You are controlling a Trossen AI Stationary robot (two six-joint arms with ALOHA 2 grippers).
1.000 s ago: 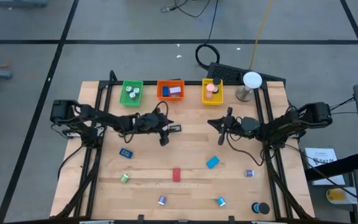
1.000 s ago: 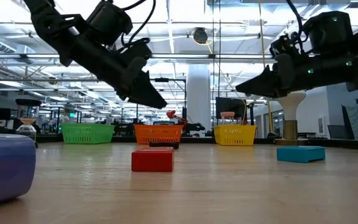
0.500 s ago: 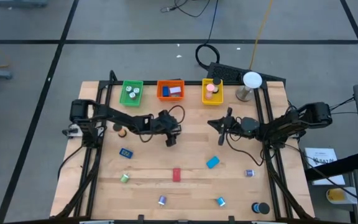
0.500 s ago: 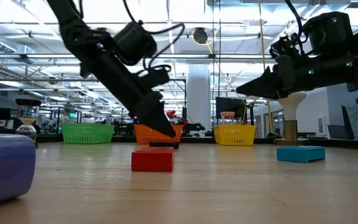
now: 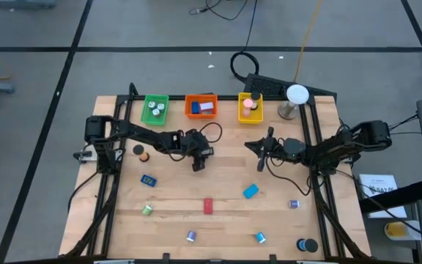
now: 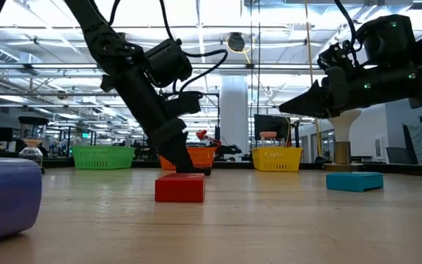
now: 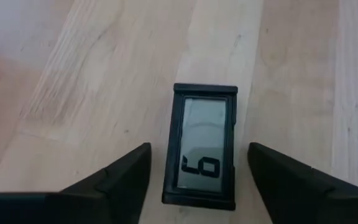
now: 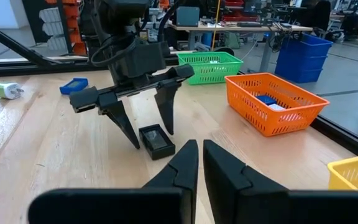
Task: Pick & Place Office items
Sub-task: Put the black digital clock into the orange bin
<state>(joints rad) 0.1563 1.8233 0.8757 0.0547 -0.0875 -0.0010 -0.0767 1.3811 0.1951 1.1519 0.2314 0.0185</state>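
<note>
Lowered since a second ago, the left gripper (image 7: 197,180) now straddles the black digital counter (image 7: 202,146) on the bench (image 5: 226,220), fingers spread, near the orange tray (image 5: 201,106). Right gripper (image 8: 197,163) hovers closed mid-bench.

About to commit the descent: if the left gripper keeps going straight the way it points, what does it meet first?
The small black display unit, lying flat between the left gripper's open jaws; then the table beneath it.
</note>
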